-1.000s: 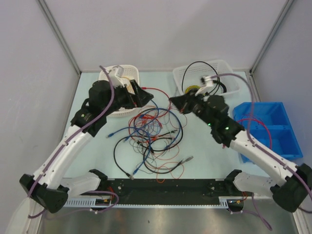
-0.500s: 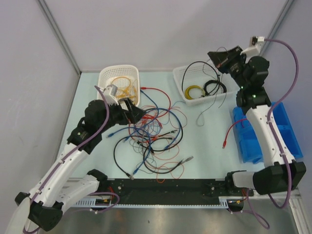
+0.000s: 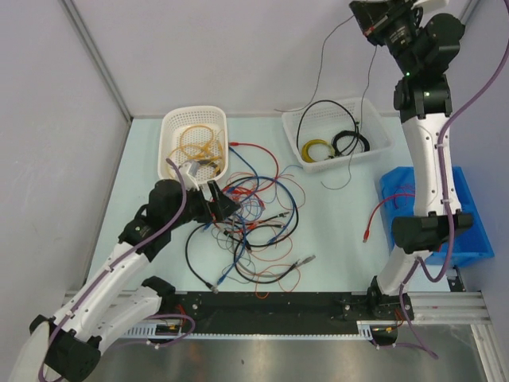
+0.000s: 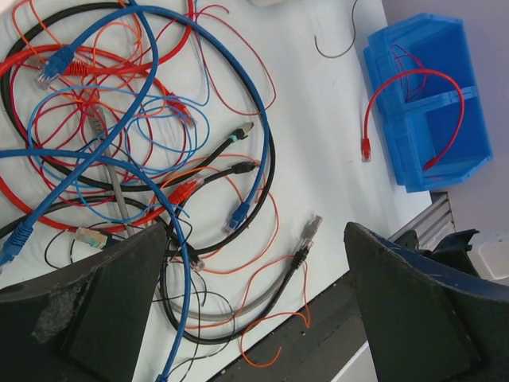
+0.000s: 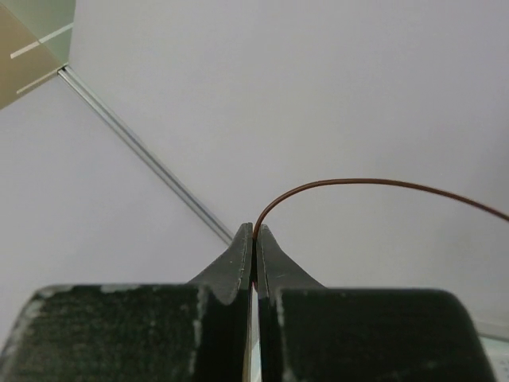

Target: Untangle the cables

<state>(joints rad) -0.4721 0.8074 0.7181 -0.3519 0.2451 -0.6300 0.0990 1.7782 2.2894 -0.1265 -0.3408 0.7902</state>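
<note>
The cables [image 3: 254, 219] lie in a loose tangle of red, blue, orange and black wires at the table's middle. They also fill the left wrist view [image 4: 119, 143]. My left gripper [image 3: 221, 203] is open and empty at the tangle's left edge, low over it; its jaws stand wide apart [image 4: 254, 231]. My right gripper [image 3: 372, 17] is raised high above the right basket, shut on a thin dark wire [image 3: 364, 95]. The wire's strands hang down to the table. In the right wrist view the jaws [image 5: 254, 232] pinch this wire [image 5: 358, 183].
A white basket [image 3: 169, 127] at the back left holds yellow-orange cables. A second white basket [image 3: 383, 119] holds a yellow coil and black cables. A blue bin [image 3: 449, 211] at the right has a red cable [image 3: 380, 213] hanging out. A black rail [image 3: 270, 302] runs along the near edge.
My right arm swung from over the tangle up to high above the right basket, pulling the thin dark wire up with it. My left gripper moved down from the left basket to the tangle's edge.
</note>
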